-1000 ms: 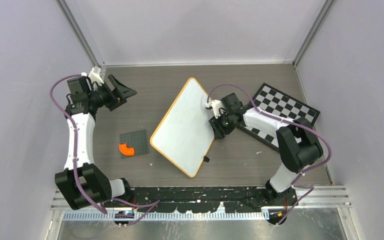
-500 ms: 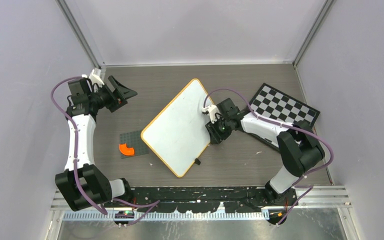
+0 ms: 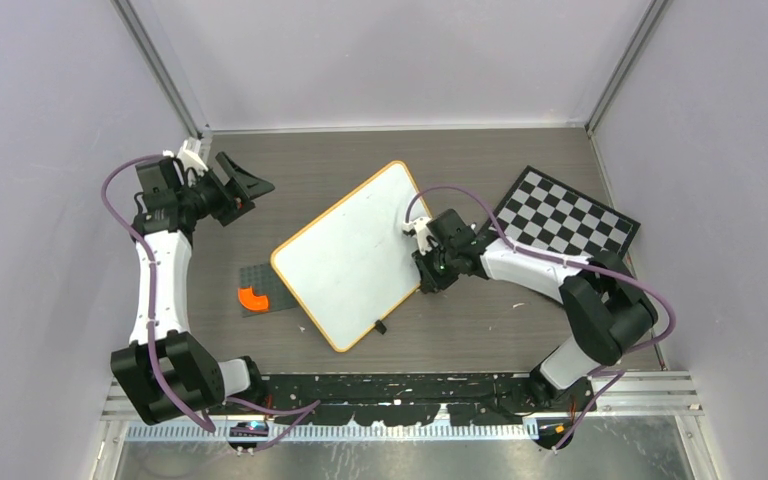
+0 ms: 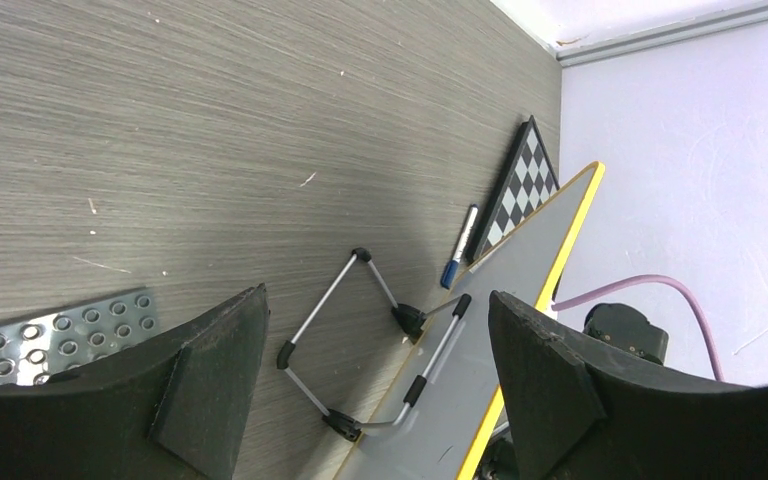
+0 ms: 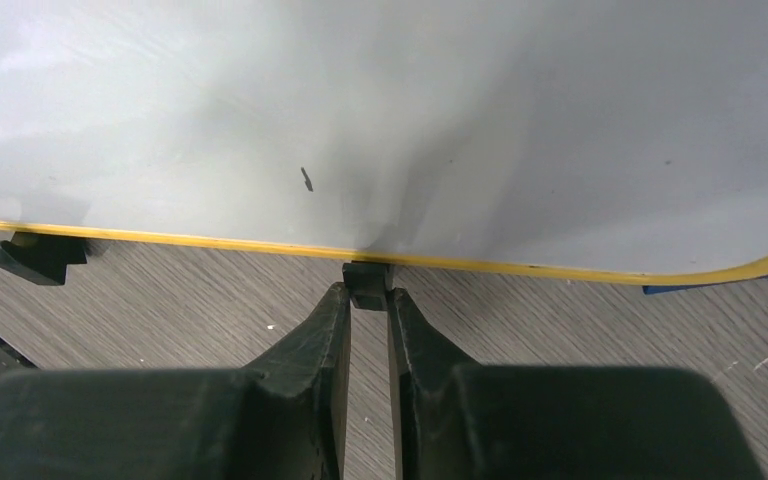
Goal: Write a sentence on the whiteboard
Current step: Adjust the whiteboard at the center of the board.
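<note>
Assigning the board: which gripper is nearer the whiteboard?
Right. The right gripper is shut on the whiteboard at an edge clip; the left gripper hangs open, apart to its left.
</note>
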`<control>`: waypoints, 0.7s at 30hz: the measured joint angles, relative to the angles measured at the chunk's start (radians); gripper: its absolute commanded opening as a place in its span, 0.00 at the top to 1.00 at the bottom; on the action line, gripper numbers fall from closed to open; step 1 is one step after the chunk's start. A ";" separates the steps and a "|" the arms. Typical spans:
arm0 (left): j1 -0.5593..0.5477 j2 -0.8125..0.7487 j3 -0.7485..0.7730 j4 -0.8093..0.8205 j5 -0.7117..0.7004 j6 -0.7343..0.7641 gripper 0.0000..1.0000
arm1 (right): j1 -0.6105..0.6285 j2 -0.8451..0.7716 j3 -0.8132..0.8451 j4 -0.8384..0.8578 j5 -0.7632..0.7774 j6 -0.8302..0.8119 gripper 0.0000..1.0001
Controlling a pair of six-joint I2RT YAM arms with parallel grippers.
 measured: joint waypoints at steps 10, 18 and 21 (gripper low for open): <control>0.000 -0.009 -0.022 0.007 -0.026 -0.001 0.17 | 0.013 -0.116 -0.043 -0.021 0.126 0.072 1.00; 0.000 -0.021 -0.039 0.015 -0.046 -0.001 0.16 | 0.014 -0.117 -0.043 -0.089 0.161 0.227 1.00; 0.000 -0.025 -0.039 0.017 -0.049 -0.001 0.16 | 0.026 -0.120 -0.055 -0.084 0.161 0.270 1.00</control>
